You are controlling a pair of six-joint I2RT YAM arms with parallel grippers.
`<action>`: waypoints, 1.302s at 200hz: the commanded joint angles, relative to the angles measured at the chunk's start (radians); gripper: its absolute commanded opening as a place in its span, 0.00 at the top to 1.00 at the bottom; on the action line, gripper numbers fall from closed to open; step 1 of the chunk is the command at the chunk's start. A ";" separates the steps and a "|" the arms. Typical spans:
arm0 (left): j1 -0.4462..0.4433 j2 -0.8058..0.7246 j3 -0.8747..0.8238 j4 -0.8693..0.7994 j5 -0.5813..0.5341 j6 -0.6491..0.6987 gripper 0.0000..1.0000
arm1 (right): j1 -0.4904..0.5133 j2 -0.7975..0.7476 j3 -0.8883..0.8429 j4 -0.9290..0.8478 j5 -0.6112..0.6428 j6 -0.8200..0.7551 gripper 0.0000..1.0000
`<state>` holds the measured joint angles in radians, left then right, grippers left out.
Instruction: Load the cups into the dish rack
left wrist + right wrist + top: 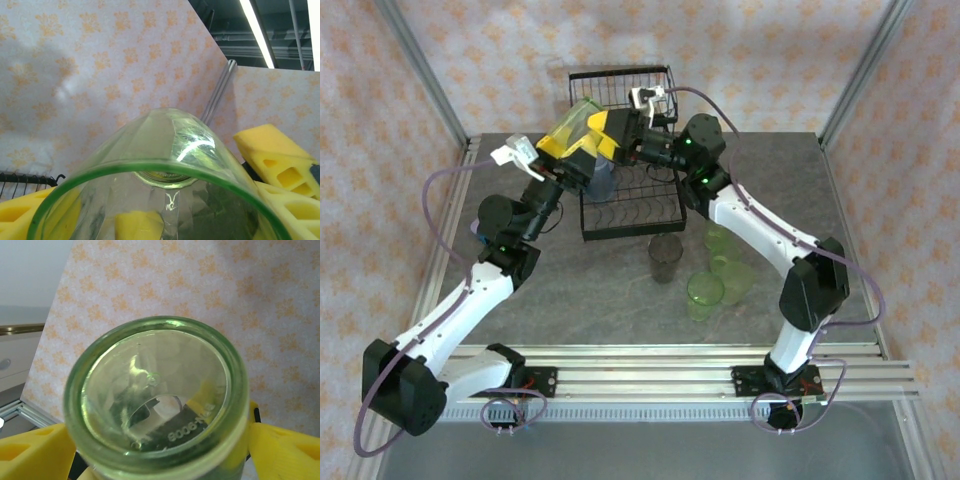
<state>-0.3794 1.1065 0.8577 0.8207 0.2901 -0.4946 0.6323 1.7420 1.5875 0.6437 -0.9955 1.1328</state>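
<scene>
Handover in mid-air over the dish rack (625,205) - a light green cup (578,113) is tilted on its side above the rack's far-left part, between both claws. The left claw (570,140) is clenched on it: the left wrist view has the cup's open rim right at the lens, with yellow fingers (22,217) at its flanks. The right claw (612,128) sits at the base end, and the right wrist view shows the cup's bottom facing the lens with yellow fingers (35,450) on either side. Cannot tell if those press on the wall or only flank it; thin dark gaps seem to show.

Other cups: what looks like a pale blue cup (603,180) is in the rack tray, half hidden by the arms. A smoky grey cup (665,258) and a few green cups (705,293) stand on the bench (570,290), near-right of the rack.

Risks:
- If the left claw lets go before the right has a firm hold, the cup drops onto the wires and may bounce out or knock the blue one.
- The cup is smooth and tapered, so a pinch near the base could squirt it out.
- Once both claws are clamped and pulling different ways, the cup could twist or slip.
- The arms are crowded here - a wrist could clip the raised basket (620,85).
</scene>
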 commanded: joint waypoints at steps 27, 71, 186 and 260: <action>0.002 0.015 0.040 0.059 0.055 -0.037 0.34 | 0.006 0.004 0.061 -0.052 0.011 -0.099 0.16; 0.002 0.019 0.025 0.064 0.049 -0.046 0.34 | 0.004 -0.014 0.055 -0.087 0.069 -0.182 0.24; 0.002 -0.150 -0.109 -0.220 -0.032 0.099 0.00 | -0.023 -0.150 -0.042 -0.574 0.359 -0.747 0.36; 0.003 -0.462 -0.151 -0.767 -0.269 0.262 0.01 | -0.006 -0.012 -0.229 -0.457 0.817 -1.201 0.38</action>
<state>-0.3779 0.6937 0.7300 0.2298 0.1150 -0.2985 0.6136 1.6550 1.4117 0.0486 -0.3767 0.1146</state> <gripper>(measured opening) 0.994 0.673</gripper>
